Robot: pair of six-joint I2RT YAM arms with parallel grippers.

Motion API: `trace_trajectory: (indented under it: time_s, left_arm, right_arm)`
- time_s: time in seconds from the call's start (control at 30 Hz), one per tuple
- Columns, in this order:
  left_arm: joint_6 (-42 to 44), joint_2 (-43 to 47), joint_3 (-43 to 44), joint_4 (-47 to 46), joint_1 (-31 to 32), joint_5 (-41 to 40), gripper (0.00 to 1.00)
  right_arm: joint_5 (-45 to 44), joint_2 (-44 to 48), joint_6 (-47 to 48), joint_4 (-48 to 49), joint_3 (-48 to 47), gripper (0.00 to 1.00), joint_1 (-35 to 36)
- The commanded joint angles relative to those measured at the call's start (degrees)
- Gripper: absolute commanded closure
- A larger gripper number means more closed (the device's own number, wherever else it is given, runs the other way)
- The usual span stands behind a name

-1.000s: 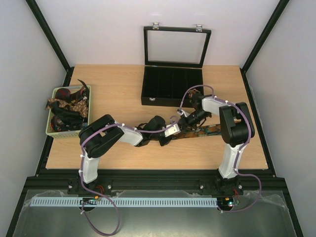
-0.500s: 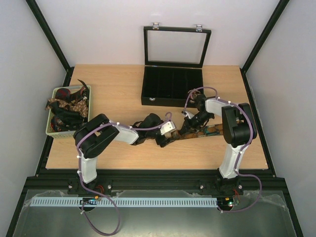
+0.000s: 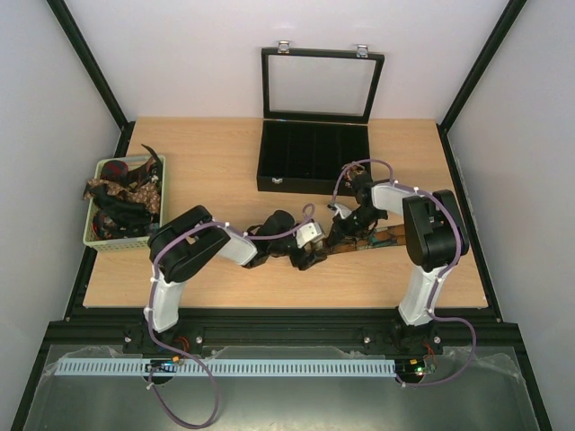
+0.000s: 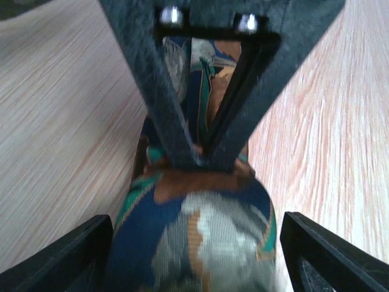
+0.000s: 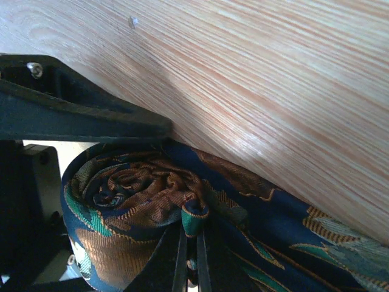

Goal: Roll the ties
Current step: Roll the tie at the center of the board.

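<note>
One tie [image 3: 364, 242] lies on the table between the arms, patterned in dark blue, brown and green. Its left end is wound into a roll [image 4: 194, 237] [image 5: 130, 201]. My left gripper [image 3: 311, 255] [image 4: 194, 243] stands open, one finger [image 4: 61, 258] on each side of the roll. My right gripper [image 3: 339, 237] [image 5: 189, 246] is shut on a fold of the tie at the roll's edge. The unrolled length [image 5: 304, 240] trails off to the right. More ties [image 3: 121, 193] are piled in the green basket.
The pale green basket [image 3: 91, 235] stands at the table's left edge. A black compartmented box [image 3: 313, 154] with its glass lid raised stands at the back centre, just behind the right arm. Bare wood surrounds the tie.
My left gripper has opened off the roll. My right gripper has stayed down by the roll, on the tie. The unrolled stretch looks shorter.
</note>
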State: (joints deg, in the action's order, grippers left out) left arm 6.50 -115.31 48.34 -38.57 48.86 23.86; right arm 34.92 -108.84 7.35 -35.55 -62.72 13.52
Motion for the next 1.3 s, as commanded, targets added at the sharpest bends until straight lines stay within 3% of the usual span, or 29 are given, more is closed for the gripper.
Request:
trace_trajectory:
  time_s: [0.0, 0.13, 0.23, 0.3, 0.47, 0.6, 0.8, 0.9, 1.1, 1.27]
  left_arm:
    - [-2.07, -3.67, 2.16, -3.71, 0.82, 1.0, 0.24]
    - [-2.54, -5.55, 2.9, -4.48, 1.15, 0.92, 0.35]
    - [-0.61, -5.79, 2.82, -3.06, 1.95, -1.58, 0.54]
    - [1.62, -5.39, 2.35, -0.27, 2.45, -4.01, 0.62]
    - [4.9, -2.67, 1.11, 10.26, 2.41, -11.46, 0.69]
    - [7.34, -0.4, -2.29, 14.86, 2.0, -12.66, 0.7]
    - [9.06, -0.48, -1.33, 18.14, 1.95, -12.13, 0.69]
    - [9.23, -1.09, -0.19, 18.69, 2.0, -11.82, 0.69]
    - [9.13, -1.5, 0.27, 19.64, 2.06, -11.97, 0.68]
    - [9.41, -1.34, 0.14, 19.93, 2.08, -12.18, 0.68]
  right_arm:
    - [-16.36, -4.93, -0.09, 2.86, 3.96, 0.99, 1.74]
    - [-16.19, -4.44, 0.26, 3.37, 4.57, 0.99, 1.69]
    - [-15.37, -4.73, 0.58, 2.78, 3.97, 0.99, 1.71]
    - [-13.62, -4.36, 0.57, 2.97, 3.86, 0.97, 1.72]
    - [-8.24, -4.65, 1.18, -1.43, 0.04, 0.77, 1.12]
    - [-3.24, -2.09, 4.36, -8.06, -4.53, 0.6, -1.82]
    - [8.87, 0.75, 4.32, -13.68, -6.8, 0.45, -2.24]
    - [12.03, 0.94, 1.18, -12.14, -6.13, 0.45, -0.6]
    - [8.84, -0.99, -1.3, -8.59, -4.62, 0.53, 3.19]
    - [0.83, -1.07, -1.73, -7.17, -3.3, 0.85, 3.13]
